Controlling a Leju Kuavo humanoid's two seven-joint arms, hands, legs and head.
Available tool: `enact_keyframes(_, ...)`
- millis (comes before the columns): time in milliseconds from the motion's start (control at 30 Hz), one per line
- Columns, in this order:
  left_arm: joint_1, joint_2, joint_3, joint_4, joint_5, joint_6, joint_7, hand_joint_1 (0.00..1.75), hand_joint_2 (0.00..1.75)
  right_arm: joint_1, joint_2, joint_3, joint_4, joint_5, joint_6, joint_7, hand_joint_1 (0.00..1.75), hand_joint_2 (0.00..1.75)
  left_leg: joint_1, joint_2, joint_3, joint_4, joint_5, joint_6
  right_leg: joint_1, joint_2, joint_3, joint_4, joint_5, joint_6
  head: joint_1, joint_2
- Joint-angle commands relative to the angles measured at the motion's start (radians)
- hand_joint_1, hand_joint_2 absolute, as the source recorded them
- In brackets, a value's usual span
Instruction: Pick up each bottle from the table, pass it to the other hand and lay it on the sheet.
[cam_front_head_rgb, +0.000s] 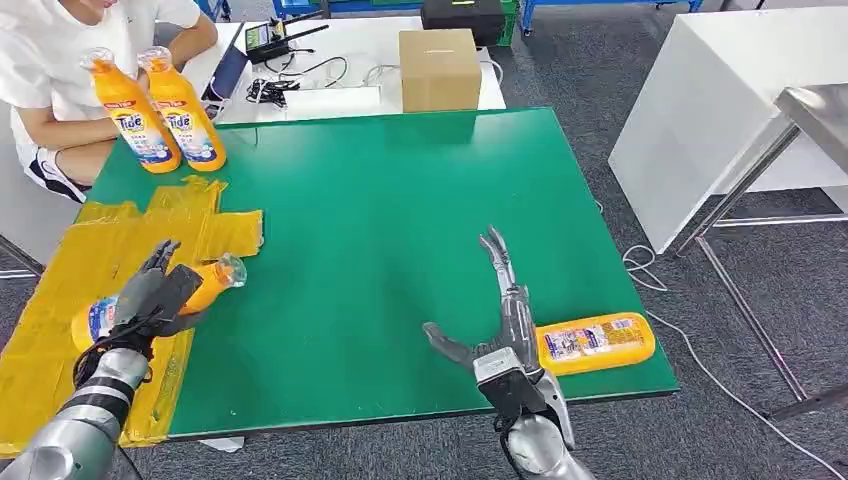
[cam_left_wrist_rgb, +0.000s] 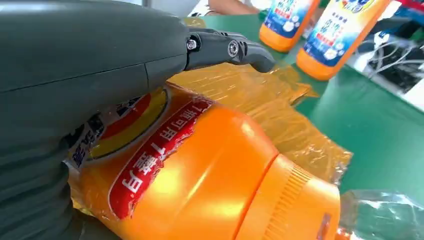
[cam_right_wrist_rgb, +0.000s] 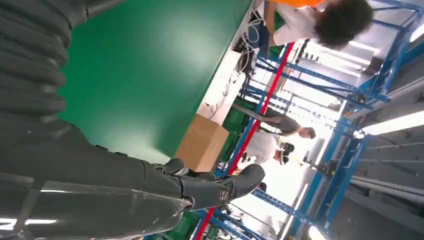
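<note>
My left hand (cam_front_head_rgb: 152, 295) grips an orange detergent bottle (cam_front_head_rgb: 205, 285) over the yellow sheet (cam_front_head_rgb: 110, 240), clear cap pointing toward the table's middle. Up close, the bottle (cam_left_wrist_rgb: 200, 185) lies under the hand's grey cover (cam_left_wrist_rgb: 75, 60). My right hand (cam_front_head_rgb: 497, 320) stands open above the green table (cam_front_head_rgb: 400, 200), fingers stretched forward, holding nothing. Just right of it a second orange bottle (cam_front_head_rgb: 596, 342) lies on its side near the front right corner. Two more orange bottles (cam_front_head_rgb: 160, 110) stand upright at the far left, seen also as bottles (cam_left_wrist_rgb: 320, 30) past the sheet.
A person in a white shirt (cam_front_head_rgb: 60, 60) sits at the far left corner behind the upright bottles. A cardboard box (cam_front_head_rgb: 438, 68) and cables lie on a white table beyond. A white cabinet (cam_front_head_rgb: 720, 120) stands to the right.
</note>
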Motion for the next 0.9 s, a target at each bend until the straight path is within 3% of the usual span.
enact_keyframes(33,0.099,-0.085,-0.013,-0.046,0.052,-0.044,-0.02,0.0,1.75,-0.028,-0.007,0.003,0.056,0.005,-0.007,0.007,0.0,1.75,0.0,-0.001,0.001,-0.001,0.001,0.0,0.0,-0.002,-0.003,-0.002,0.0,0.0,0.0,0.0)
enact_keyframes(900,0.136,-0.072,-0.153,-0.112,0.083,-0.052,0.02,0.0,1.75,-0.026,0.007,-0.001,0.079,0.011,0.003,0.02,0.0,1.75,-0.001,-0.002,0.001,-0.002,0.0,0.0,-0.001,-0.004,-0.002,-0.004,-0.001,0.002,0.0,0.0)
